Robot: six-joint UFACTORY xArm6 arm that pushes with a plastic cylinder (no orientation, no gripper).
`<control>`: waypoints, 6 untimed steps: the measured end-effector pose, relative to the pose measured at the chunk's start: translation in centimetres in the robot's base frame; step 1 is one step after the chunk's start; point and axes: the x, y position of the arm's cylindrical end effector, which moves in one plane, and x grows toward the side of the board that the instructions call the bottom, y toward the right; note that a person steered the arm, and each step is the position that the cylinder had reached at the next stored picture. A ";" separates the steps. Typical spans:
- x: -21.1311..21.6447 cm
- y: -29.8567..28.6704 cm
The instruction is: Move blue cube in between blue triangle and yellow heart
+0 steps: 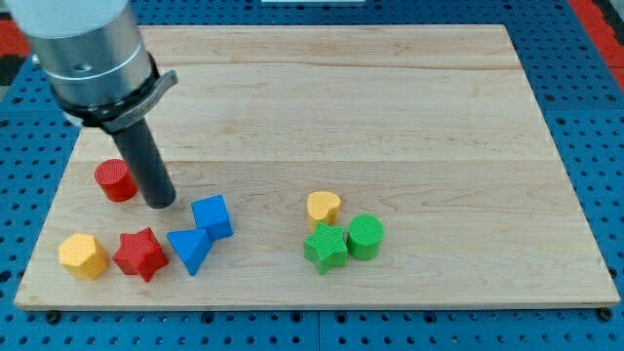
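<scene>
Yellow hexagon (82, 255) sits furthest to the view's left, with the red cylinder (115, 180) above it and the red star (140, 254) just beside it. My tip (161, 204) rests on the board (390, 107) just right of the red cylinder and left of the blue cube (213, 216), with a small gap to the cube. I carry no pincer, only the rod, so nothing is open, closed or gripped. The cube touches the blue triangle (189, 250), lying at its upper right. Further right come the yellow heart (324, 207), the green star (325, 247) and the green cylinder (367, 237), clustered together.

To do this step well, I judge the tip should meet the cube's left face squarely and push it rightward, stopping partway to the heart, without dragging the triangle along. No containers are present.
</scene>
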 end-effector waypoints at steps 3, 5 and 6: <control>0.2 9.6; 0.2 11.7; 0.2 12.2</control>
